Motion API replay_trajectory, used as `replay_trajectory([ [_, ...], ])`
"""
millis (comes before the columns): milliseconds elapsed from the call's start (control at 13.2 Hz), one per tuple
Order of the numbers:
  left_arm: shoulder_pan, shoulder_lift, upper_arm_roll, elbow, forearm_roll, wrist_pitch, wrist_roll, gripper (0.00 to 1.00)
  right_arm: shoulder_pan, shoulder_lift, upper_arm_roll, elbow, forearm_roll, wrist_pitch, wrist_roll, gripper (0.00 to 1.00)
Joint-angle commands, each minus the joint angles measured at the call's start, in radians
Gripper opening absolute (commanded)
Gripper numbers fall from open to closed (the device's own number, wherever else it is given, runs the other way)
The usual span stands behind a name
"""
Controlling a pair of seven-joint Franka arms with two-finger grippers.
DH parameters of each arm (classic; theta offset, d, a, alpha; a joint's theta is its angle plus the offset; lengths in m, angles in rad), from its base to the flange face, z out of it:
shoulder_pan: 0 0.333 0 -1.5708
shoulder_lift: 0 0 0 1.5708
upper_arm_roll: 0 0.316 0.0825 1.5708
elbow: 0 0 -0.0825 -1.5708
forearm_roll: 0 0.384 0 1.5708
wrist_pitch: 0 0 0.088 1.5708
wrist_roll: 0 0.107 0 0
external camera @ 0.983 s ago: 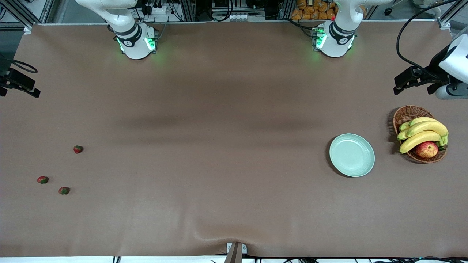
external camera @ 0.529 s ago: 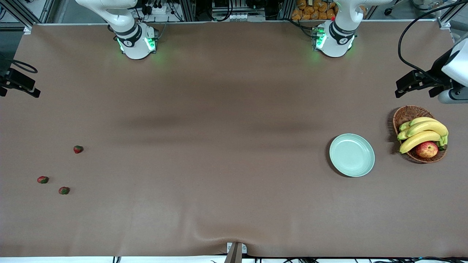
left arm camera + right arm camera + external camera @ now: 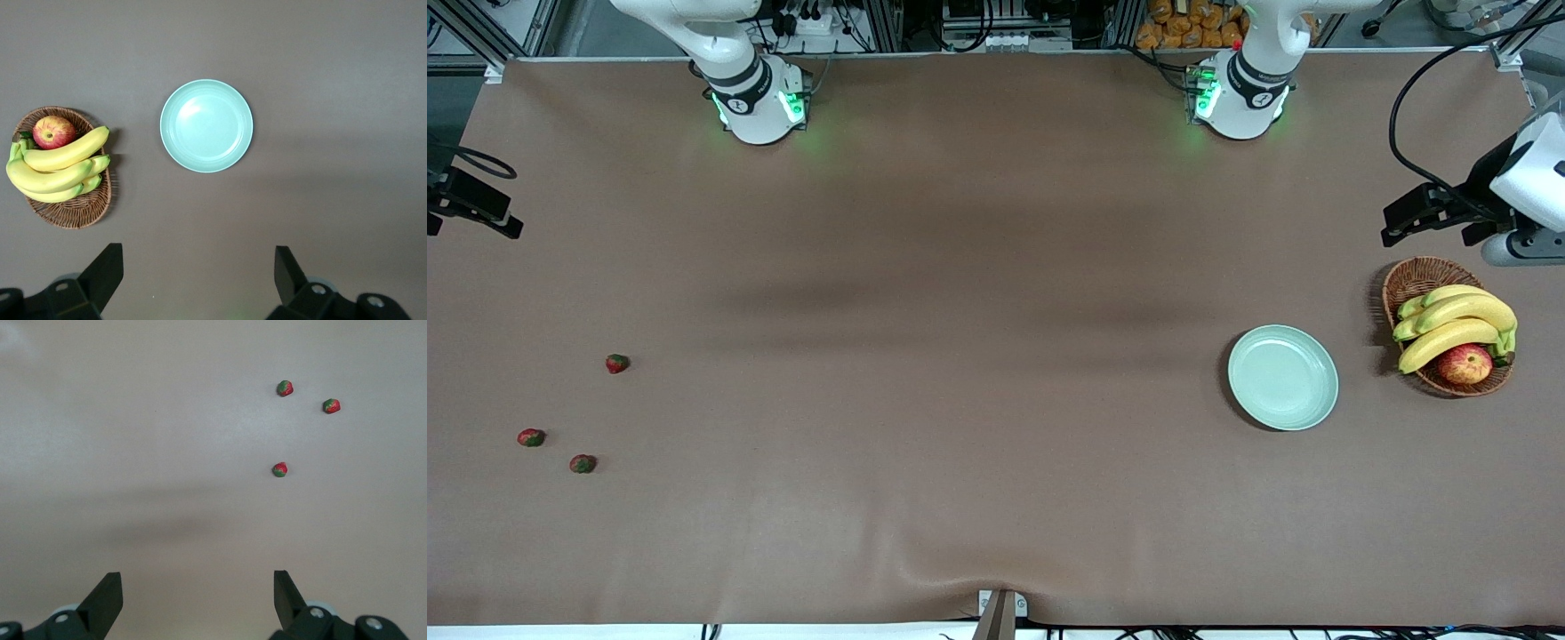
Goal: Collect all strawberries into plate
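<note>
Over at the left arm's end of the table the left gripper (image 3: 1403,216) has nudged a touch compared with half a second ago, while every berry, the dish and the basket sit exactly where they were. Sweeping from the right arm's end: the right gripper (image 3: 193,600) hangs in the air over bare brown table (image 3: 960,356), fingers (image 3: 107,597) spread wide apart, holding nothing and touching nothing. Below it lie the three strawberries, all loose on the cloth: one strawberry (image 3: 531,437) closest to the table's edge at the right arm's end, a second strawberry (image 3: 583,464) just beside it and nearest the front camera, and a third strawberry (image 3: 616,364) farther from that camera, set apart from the pair. A long bare stretch follows, and then the plate (image 3: 1283,378), pale mint green, with not a berry in it, well apart from all three. Near it, closer to the left arm's end, stands the wicker basket (image 3: 1418,277) holding a bunch of bananas (image 3: 1449,324) and an apple (image 3: 1464,364). The left gripper hovers over the table near the basket, jaws gaping wide, empty too, clear of plate and basket alike.
</note>
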Motion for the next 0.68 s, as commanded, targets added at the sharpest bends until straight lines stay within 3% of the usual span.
replay_trajectory([
  [0, 0.004, 0.032, 0.007, 0.021, -0.027, 0.022, 0.022, 1.0, 0.001, 0.003, 0.002, 0.003, -0.039, 0.011, 0.014, 1.0],
  [605, 0.003, 0.037, 0.007, 0.002, -0.026, 0.03, 0.022, 1.0, -0.008, 0.026, -0.003, 0.005, -0.068, 0.026, 0.011, 1.0],
])
